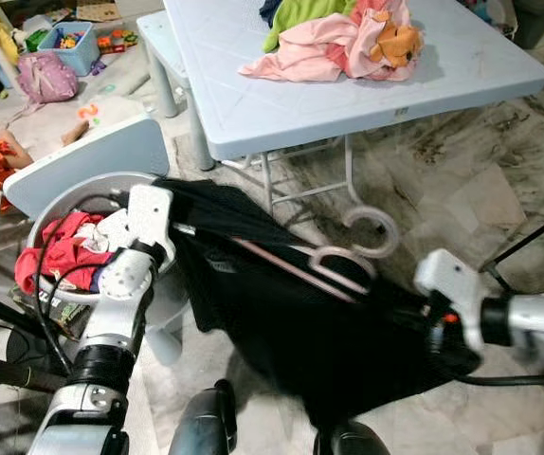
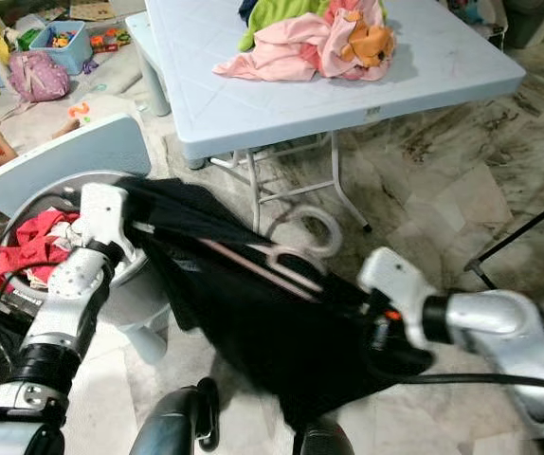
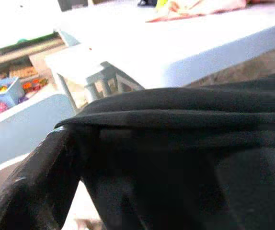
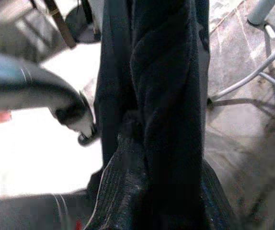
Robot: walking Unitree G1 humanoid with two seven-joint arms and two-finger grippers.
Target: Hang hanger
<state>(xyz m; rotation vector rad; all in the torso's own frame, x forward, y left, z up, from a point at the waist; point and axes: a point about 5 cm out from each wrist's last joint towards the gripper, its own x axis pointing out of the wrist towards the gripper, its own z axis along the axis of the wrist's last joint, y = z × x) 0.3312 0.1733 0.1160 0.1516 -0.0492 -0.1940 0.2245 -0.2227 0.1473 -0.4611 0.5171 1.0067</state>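
A black garment hangs spread on a pale pink hanger, whose hook points up toward the table and looks blurred. My left gripper holds the garment's left end beside the basket; one of its fingers shows dark under the cloth fold. At the lower right end my right gripper is buried in the fabric, and the bunched black cloth runs close in front of its camera. The garment stretches between both grippers above the floor.
A pale blue table stands ahead with a pile of pink and green clothes. A round basket of red laundry and a white chair are at my left. A black stand leg crosses the right floor.
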